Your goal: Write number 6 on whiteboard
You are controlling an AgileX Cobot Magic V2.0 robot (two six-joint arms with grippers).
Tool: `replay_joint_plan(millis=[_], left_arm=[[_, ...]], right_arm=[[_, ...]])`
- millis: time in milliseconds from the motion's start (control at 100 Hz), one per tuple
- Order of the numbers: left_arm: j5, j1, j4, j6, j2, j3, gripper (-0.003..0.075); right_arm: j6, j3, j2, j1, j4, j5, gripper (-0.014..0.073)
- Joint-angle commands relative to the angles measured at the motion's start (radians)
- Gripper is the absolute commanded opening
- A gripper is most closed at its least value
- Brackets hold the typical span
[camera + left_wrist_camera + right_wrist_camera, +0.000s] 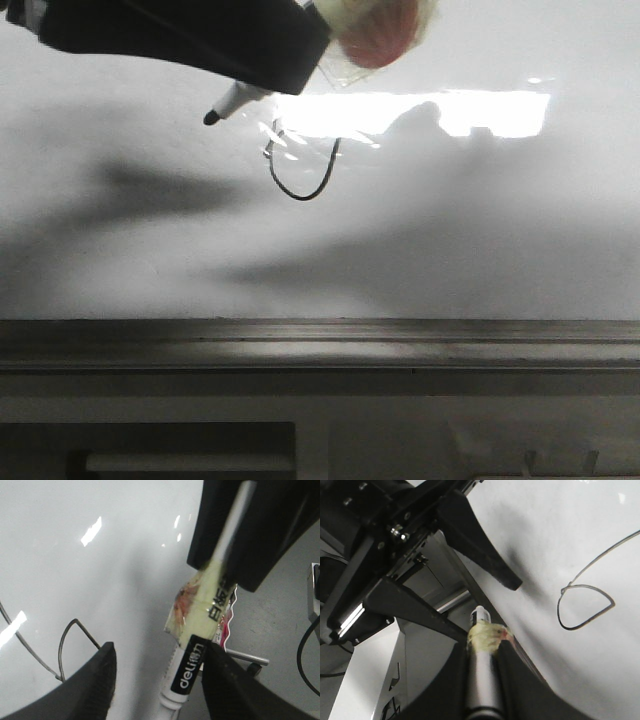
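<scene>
The whiteboard (480, 230) fills most of the front view, glossy white with a bright rectangular glare (470, 112) near its upper middle and a dull grey ledge (320, 345) along its lower edge. The number 6 (300, 170) is drawn in thin black line just below the glare's left end: a rounded U-shaped hook shows clearly, while its upper stroke is lost in the glare and behind a dark pincer finger. In the right wrist view the same figure (585, 605) shows as a closed loop with a long slanted stroke running off from it. The right pincer (481, 655) is clamped on a marker (482, 675), its two fingers pressed against the barrel, which is wrapped in yellowish tape. In the front view the marker's black tip (211, 117) sits left of the 6, apart from the drawn line; whether it touches the board cannot be told. The left pincer (155, 680) is spread wide, its dark fingers (95, 690) either side of the marker (187, 675) without gripping it, close to the 6 (70, 650).
</scene>
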State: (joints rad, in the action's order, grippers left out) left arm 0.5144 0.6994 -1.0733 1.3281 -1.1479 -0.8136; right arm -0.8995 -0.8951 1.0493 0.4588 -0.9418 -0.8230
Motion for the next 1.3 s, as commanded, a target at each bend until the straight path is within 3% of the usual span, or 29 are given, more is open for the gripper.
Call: replay_joint_plan(millis=[0,140,240,500,600,770,840,980,1090,1200,1290], left_arm=[[-0.019,0.009,-0.028,0.0,0.009,-0.034,0.0318],[-0.008,0.009,-0.028,0.014,0.004,-0.034,0.0309],[-0.008,0.009,-0.028,0.014,0.004,-0.034,0.026],[-0.005,0.009,-0.028,0.034,0.004,-0.034,-0.0022],[-0.005,0.009,-0.028,0.034,0.004,-0.034,-0.002],[-0.012,0.009,-0.026,0.03,0.014,-0.034,-0.002],[-0.026,0.007,-0.024,0.001,0.024,-0.034,-0.002],[-0.118,-0.017,-0.024,-0.091,0.082,0.012,-0.002],[-0.276,-0.035,-0.072,-0.202,0.156,0.083,-0.002],[-0.453,-0.035,-0.313,-0.227,0.222,0.161,-0.002],[-0.514,-0.035,-0.469,-0.227,0.232,0.197,-0.002]], right_arm=[[-0.005,-0.033,-0.01,-0.002,-0.047,0.001,-0.0046],[-0.005,-0.033,-0.01,-0.002,-0.052,-0.001,-0.0046],[-0.005,-0.033,-0.01,-0.002,-0.052,-0.001,-0.0046],[-0.005,-0.033,-0.01,-0.002,-0.052,0.007,-0.0041],[-0.005,-0.033,-0.01,-0.002,-0.052,0.007,0.0031],[-0.003,-0.033,-0.012,-0.002,-0.052,0.045,0.0369],[-0.003,-0.033,-0.014,-0.007,-0.052,0.058,0.044],[-0.003,-0.033,-0.049,-0.07,-0.035,0.058,0.0436],[0.0,-0.025,-0.095,-0.151,-0.035,0.062,0.0436],[0.017,-0.012,-0.132,-0.216,-0.035,0.068,0.0436],[0.025,-0.012,-0.144,-0.228,-0.04,0.068,0.0436]])
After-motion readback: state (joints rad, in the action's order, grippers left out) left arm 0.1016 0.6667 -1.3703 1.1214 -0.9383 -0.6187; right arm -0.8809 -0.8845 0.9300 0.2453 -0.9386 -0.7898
